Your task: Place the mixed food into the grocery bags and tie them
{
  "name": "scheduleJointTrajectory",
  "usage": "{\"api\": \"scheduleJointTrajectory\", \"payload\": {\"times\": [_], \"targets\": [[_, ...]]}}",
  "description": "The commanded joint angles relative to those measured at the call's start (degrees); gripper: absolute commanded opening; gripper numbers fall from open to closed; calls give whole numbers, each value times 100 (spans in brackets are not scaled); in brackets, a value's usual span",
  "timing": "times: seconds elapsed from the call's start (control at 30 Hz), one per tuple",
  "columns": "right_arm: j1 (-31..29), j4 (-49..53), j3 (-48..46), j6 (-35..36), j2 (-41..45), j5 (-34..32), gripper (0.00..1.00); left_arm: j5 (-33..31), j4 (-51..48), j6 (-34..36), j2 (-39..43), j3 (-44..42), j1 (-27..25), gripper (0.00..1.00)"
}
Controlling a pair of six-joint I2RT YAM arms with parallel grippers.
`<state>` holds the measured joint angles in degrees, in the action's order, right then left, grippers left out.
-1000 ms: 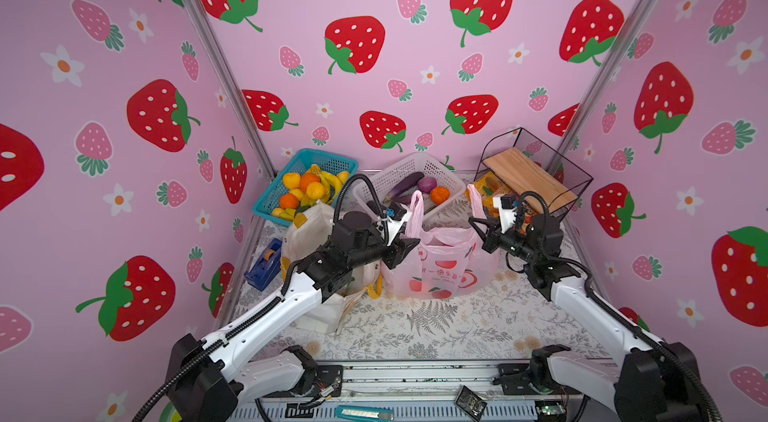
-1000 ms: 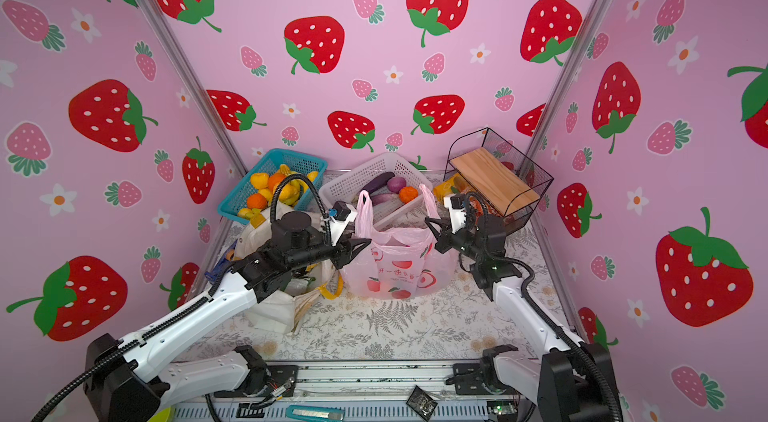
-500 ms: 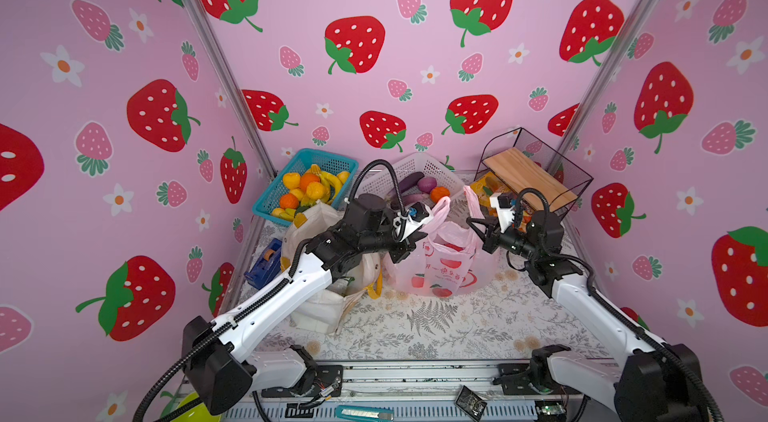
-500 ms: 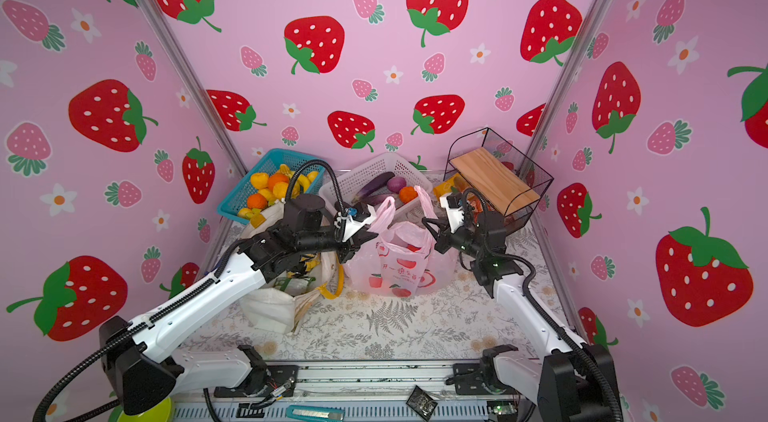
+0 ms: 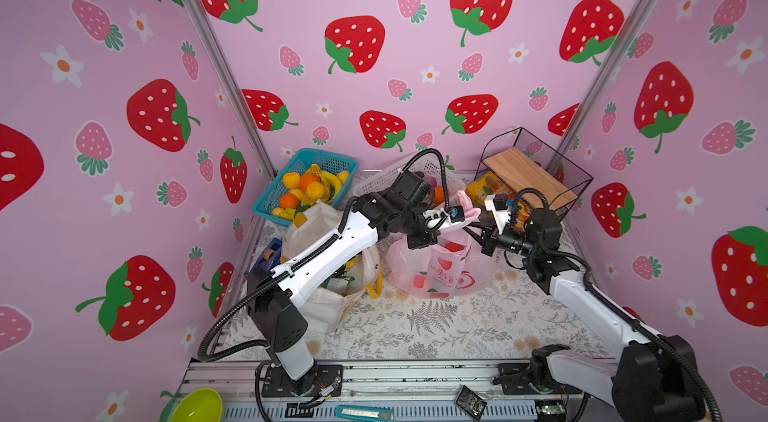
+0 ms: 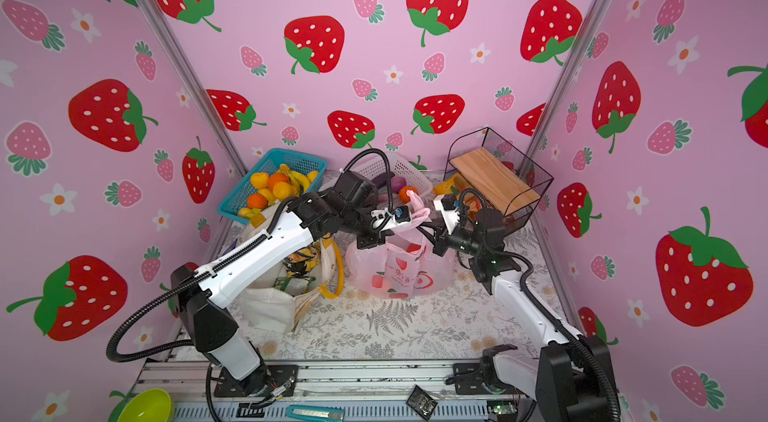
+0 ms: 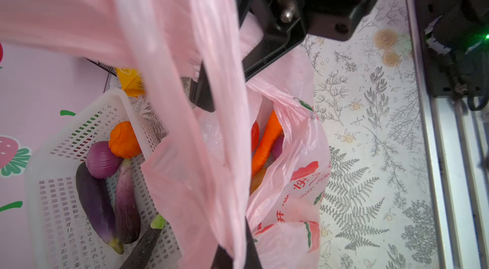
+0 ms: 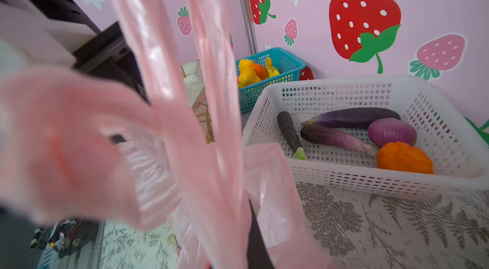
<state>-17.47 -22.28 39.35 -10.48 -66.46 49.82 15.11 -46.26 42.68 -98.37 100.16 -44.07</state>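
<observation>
The thin pink grocery bag (image 5: 440,270) stands in the middle of the mat in both top views, its two handles pulled up and crossed. My left gripper (image 5: 460,220) reaches over from the left and is shut on one pink handle (image 7: 211,127). My right gripper (image 5: 478,233) is shut on the other handle (image 8: 211,122), close beside it. In the left wrist view an orange carrot (image 7: 267,143) and a red tomato (image 7: 254,132) lie inside the bag's open mouth. The white tote (image 6: 270,303) with yellow handles slumps under my left arm, with snack packets (image 6: 299,258) in it.
A white mesh basket (image 8: 344,177) behind the bag holds eggplants, a purple onion (image 8: 391,132) and an orange piece. A blue basket (image 5: 307,183) of fruit sits at the back left. At the back right stands a black wire rack (image 5: 536,179) with a wooden board. A green bowl (image 5: 195,405) lies by the front rail.
My left gripper swung right across the bag towards the right gripper and closed on a pink handle. The handles now cross above the bag. The right gripper stayed shut, shifting little.
</observation>
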Motion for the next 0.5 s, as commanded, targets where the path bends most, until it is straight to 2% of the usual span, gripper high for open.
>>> {"api": "scheduleJointTrajectory", "payload": {"times": [0.0,0.23,0.47], "targets": [[-11,-202,-66,246,-26,212,6,-189,-587,472,-159,509,-22,0],[-11,-258,-129,290,-17,221,16,-355,-935,553,-511,1068,-27,0],[-10,-352,-165,262,-9,265,29,-348,-955,630,-587,1218,-60,0]]}}
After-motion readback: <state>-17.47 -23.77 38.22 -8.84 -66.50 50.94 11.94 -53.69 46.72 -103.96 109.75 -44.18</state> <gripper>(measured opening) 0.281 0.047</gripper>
